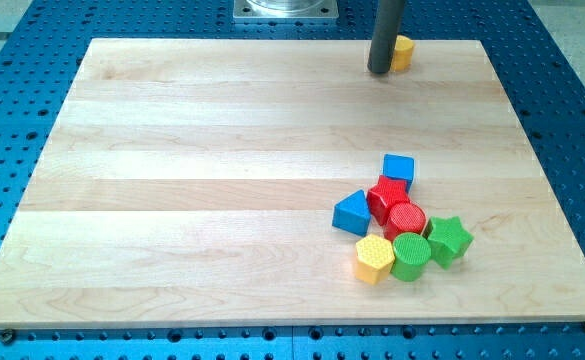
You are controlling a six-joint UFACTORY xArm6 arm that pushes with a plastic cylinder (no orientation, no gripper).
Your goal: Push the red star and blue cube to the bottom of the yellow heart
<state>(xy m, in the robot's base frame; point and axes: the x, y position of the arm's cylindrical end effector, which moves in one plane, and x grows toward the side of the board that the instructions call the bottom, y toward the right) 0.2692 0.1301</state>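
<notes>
Red star (386,195) and blue cube (398,169) are waiting, lower right, untouched.
My tip (379,71), fingerless, is sitting beside the yellow heart (402,52), top; next it's needing to circle beneath them.

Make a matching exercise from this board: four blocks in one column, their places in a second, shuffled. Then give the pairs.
Blocks:
1. blue cube
2. green star
3. yellow heart
4. blue triangle

Places:
A. beside my tip, at the view's top
B. cluster's left edge
C. cluster's top
D. cluster's right edge

Pairs: 1-C, 2-D, 3-A, 4-B
</notes>
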